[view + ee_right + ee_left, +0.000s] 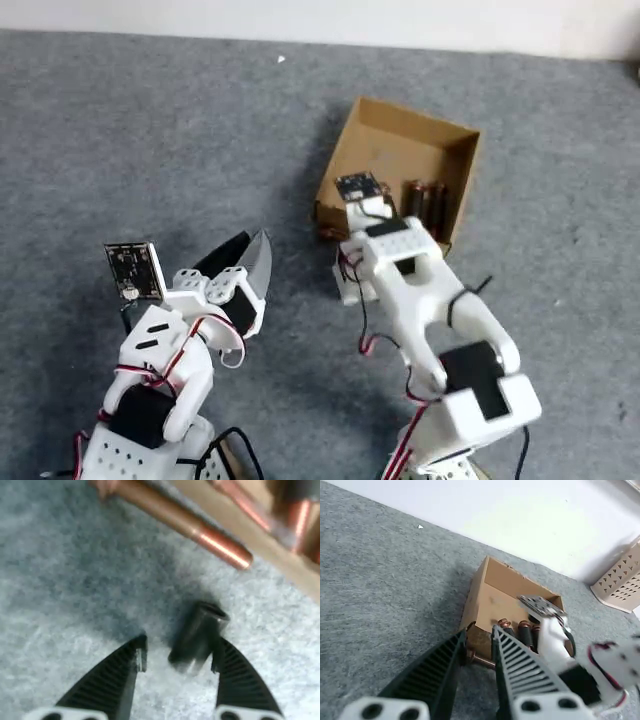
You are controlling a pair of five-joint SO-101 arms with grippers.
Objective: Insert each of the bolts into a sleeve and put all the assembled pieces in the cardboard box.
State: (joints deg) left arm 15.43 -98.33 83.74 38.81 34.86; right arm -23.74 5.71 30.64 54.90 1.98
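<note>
right gripper (179,649) spread around black sleeve (200,630), perhaps touching; left gripper (479,632) apart.

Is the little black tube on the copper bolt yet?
No, off. The black sleeve shows an empty open end; the copper bolt lies apart.

The counter (120,130) has a grey, felt-like cover. A small white speck (281,60) lies on it near the far edge. Behind stands a white wall (520,520), and beside the wall a beige container (622,582) with triangle-shaped holes.
</note>
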